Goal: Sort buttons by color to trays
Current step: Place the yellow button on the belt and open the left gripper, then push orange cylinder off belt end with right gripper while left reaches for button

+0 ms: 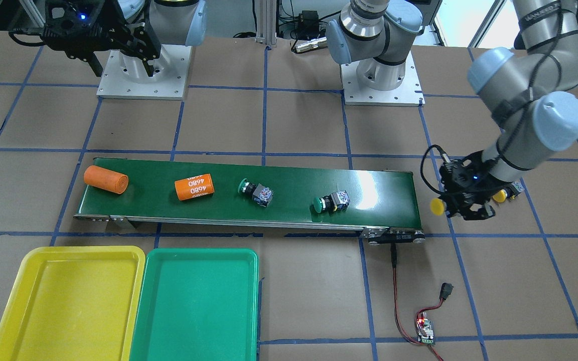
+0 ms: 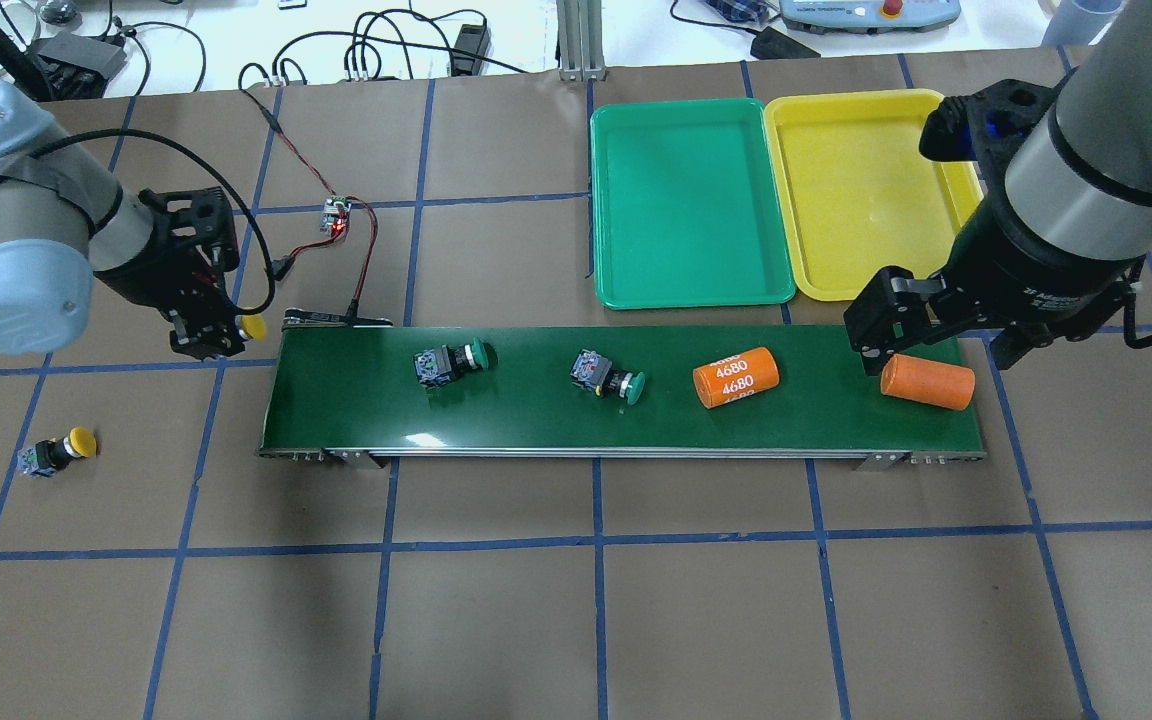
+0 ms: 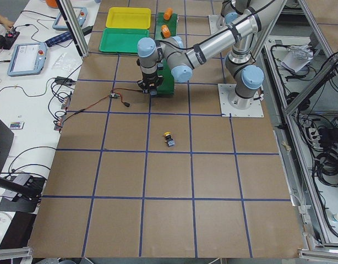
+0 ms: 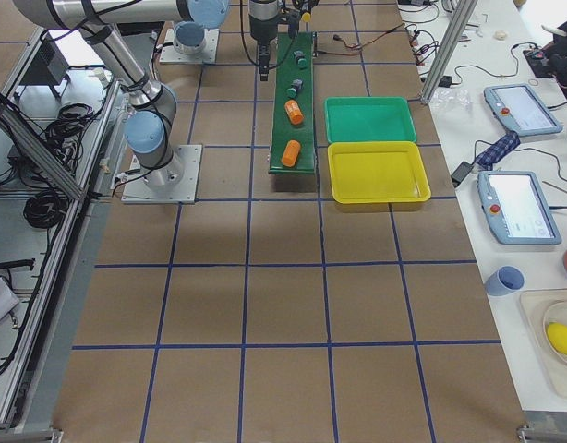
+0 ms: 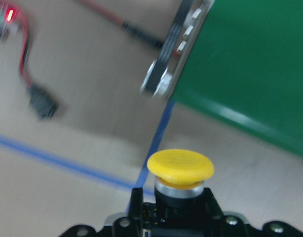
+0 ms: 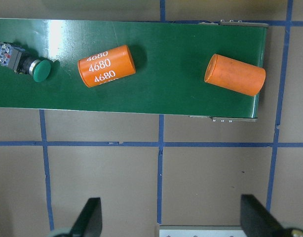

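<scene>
My left gripper (image 2: 218, 338) is shut on a yellow button (image 2: 253, 327), held just off the left end of the belt; the wrist view shows its cap (image 5: 180, 168) pointing outwards. A second yellow button (image 2: 61, 450) lies on the table further left. Two green buttons (image 2: 451, 362) (image 2: 608, 378) lie on their sides on the belt. The green tray (image 2: 686, 200) and the yellow tray (image 2: 866, 190) sit side by side beyond the belt's right half, with nothing in them. My right gripper (image 6: 173, 222) hangs open, high above the belt's right end.
The dark-green conveyor belt (image 2: 536, 420) also carries two orange cylinders (image 2: 736, 376) (image 2: 928, 382). A small circuit board (image 2: 336, 215) with red and black wires lies behind the belt's left end. Both arm bases (image 1: 143, 75) (image 1: 382, 82) stand in front of the belt.
</scene>
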